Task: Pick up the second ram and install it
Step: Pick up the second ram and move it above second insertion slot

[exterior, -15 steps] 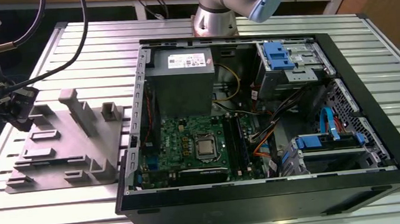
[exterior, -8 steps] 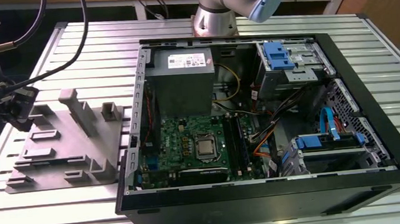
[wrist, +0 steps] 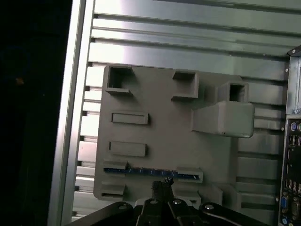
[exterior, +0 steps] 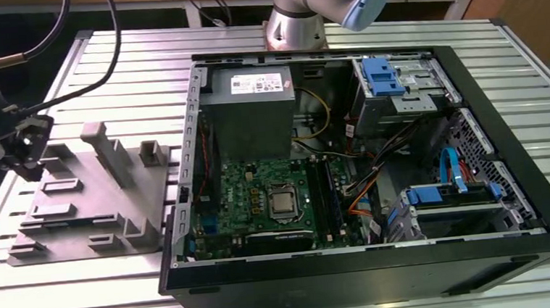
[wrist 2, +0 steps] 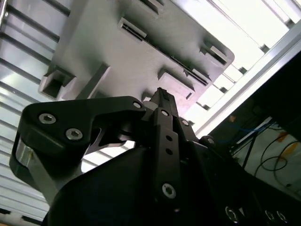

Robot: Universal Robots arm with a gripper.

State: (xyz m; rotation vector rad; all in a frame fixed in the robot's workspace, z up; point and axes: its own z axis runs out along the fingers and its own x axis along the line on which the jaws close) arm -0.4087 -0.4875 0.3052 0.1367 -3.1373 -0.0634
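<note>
The second ram (wrist: 150,171) stands on edge in a slot of the grey fixture plate (wrist: 160,132), showing as one thin blue strip in the first wrist view. It is not yet lifted. The gripper (wrist: 162,182) hangs just above it and apart from it, fingers drawn together with nothing between them.

I judge the step in hand to be the approach, before any grasp. A grasp from here would call for the fingers to spread, straddle the board's flat faces squarely and come straight down.

In the exterior view the gripper (exterior: 25,153) sits over the plate (exterior: 84,203), which lies at nine o'clock from the open computer case (exterior: 507,145). The motherboard (exterior: 258,191) lies at six o'clock from the power supply (exterior: 246,90).

Counted: one ram on the plate, one plate, one gripper, one case.
</note>
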